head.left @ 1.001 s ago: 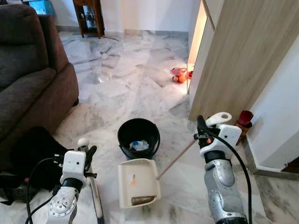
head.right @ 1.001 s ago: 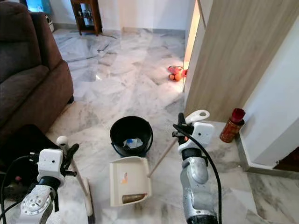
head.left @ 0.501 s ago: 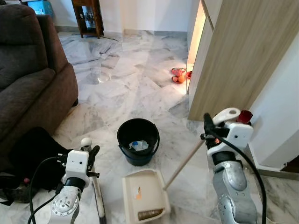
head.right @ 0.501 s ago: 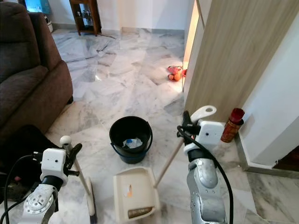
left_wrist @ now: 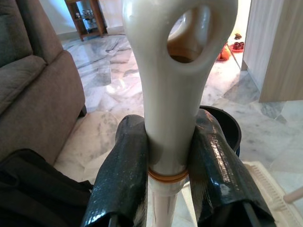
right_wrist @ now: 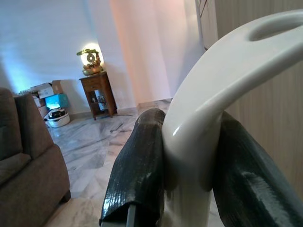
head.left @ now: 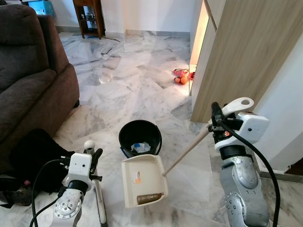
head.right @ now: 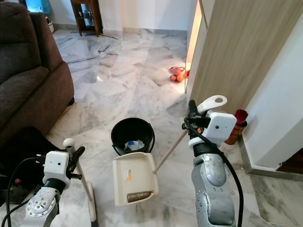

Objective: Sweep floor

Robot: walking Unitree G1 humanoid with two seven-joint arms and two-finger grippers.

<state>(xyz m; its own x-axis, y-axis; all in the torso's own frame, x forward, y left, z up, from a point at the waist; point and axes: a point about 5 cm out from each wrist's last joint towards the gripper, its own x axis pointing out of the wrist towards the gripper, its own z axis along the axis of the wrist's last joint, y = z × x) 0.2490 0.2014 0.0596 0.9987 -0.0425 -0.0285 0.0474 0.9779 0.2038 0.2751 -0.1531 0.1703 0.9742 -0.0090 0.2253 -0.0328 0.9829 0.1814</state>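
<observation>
While the right gripper [head.left: 214, 124] clamps the dustpan [head.left: 143, 180] handle at right of frame, the left gripper [head.left: 93, 161] grips the broom [head.left: 98, 201], lower left.

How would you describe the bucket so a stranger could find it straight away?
Start at the brown sofa and look right across the marble floor. The bucket stands just beyond the cream dustpan: round, black, with scraps of litter inside.

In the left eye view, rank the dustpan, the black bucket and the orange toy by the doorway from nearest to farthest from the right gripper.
Measured from the right gripper, which grips the dustpan's long handle:
1. Dustpan, low on the floor toward the robot's left.
2. Black bucket, just beyond the dustpan; close to it in rank.
3. Orange toy, far ahead by the lit doorway.
</observation>
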